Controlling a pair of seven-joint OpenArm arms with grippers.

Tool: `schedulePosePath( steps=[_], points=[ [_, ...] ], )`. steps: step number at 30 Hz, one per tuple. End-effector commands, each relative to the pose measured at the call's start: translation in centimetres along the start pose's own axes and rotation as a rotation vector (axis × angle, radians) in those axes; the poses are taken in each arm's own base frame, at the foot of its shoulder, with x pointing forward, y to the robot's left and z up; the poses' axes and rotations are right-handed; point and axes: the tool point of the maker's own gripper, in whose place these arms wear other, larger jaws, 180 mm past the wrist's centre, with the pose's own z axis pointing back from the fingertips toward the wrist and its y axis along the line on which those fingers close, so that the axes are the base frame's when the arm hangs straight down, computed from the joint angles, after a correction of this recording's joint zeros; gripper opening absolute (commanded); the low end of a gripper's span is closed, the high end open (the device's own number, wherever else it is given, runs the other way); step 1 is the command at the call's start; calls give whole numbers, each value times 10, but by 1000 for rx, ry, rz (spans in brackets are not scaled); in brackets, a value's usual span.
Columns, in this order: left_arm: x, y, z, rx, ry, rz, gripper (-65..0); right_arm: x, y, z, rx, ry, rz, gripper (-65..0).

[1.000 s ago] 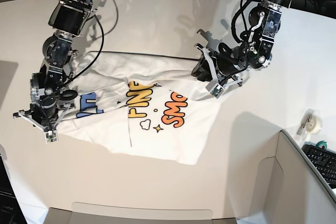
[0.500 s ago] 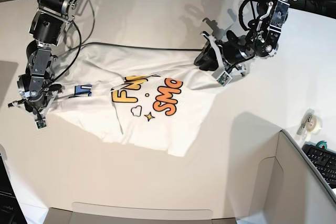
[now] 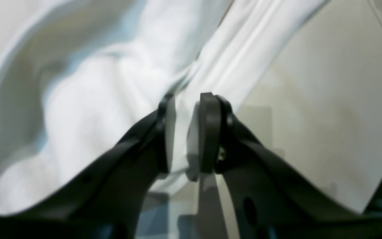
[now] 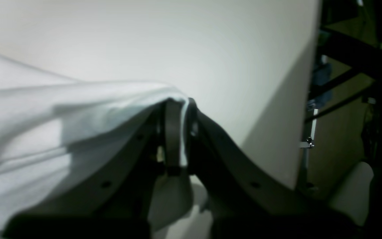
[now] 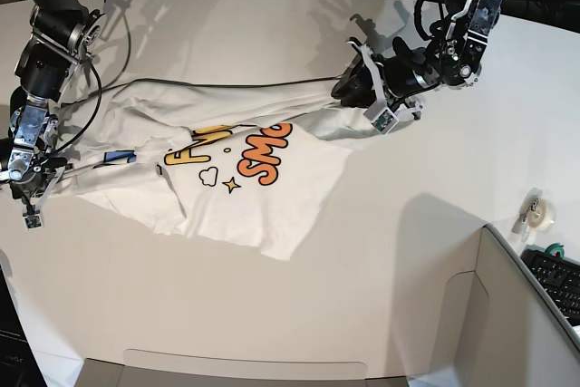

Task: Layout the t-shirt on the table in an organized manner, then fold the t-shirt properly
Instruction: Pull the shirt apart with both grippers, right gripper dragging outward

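**Shirt stretched between my two arms, layout unfinished**

I judged the layout step to be in hand and the folding not yet begun. The t-shirt (image 5: 227, 169) lay print-up across the middle of the table (image 5: 272, 314), but it was far from tidy: the near hem ran at a slant, a fold crossed the blue letters at the left, and the cloth bunched and creased toward the far right corner. A dark line ran along its far edge. Smoothing the body, squaring the hem and setting out the sleeves all seemed left to do before any fold.

My right gripper (image 5: 32, 189), at the left of the base view, had its jaws pressed together on a thin edge of the shirt; in the right wrist view the white cloth (image 4: 45, 109) came over the tip and ran pinched between the pads (image 4: 172, 132), with bare table beyond.

My left gripper (image 5: 372, 97), at the far right of the shirt, pinched a thicker gather. In the left wrist view the two pads (image 3: 207, 132) stood slightly apart with a strip of white cloth (image 3: 118, 83) between them, and the hem (image 3: 244, 53) ran off beyond the tip.

Both ends were lifted slightly off the tabletop, as best I could tell.
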Motion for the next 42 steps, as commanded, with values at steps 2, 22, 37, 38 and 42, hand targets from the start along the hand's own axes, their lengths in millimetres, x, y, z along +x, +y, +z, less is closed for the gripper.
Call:
schedulePosePath(
  steps=[2, 22, 37, 38, 42],
  points=[
    [-49, 20, 13, 103, 247, -63, -521, 21, -71, 17, -205, -44, -17, -650],
    [-52, 17, 21, 105, 253, -79, -521, 30, -27, 15, -152, -69, 64, -336],
    [23, -6, 67, 162, 40, -225, -521, -7, 15, 6, -15, -49, -32, -510],
    [32, -11, 71, 162, 15, -243, -521, -9, 17, 5, -11, -44, -30, -599],
    [54, -30, 68, 140, -67, -240, -521, -19, 25, 0, 13, -15, -33, -650]
  ],
)
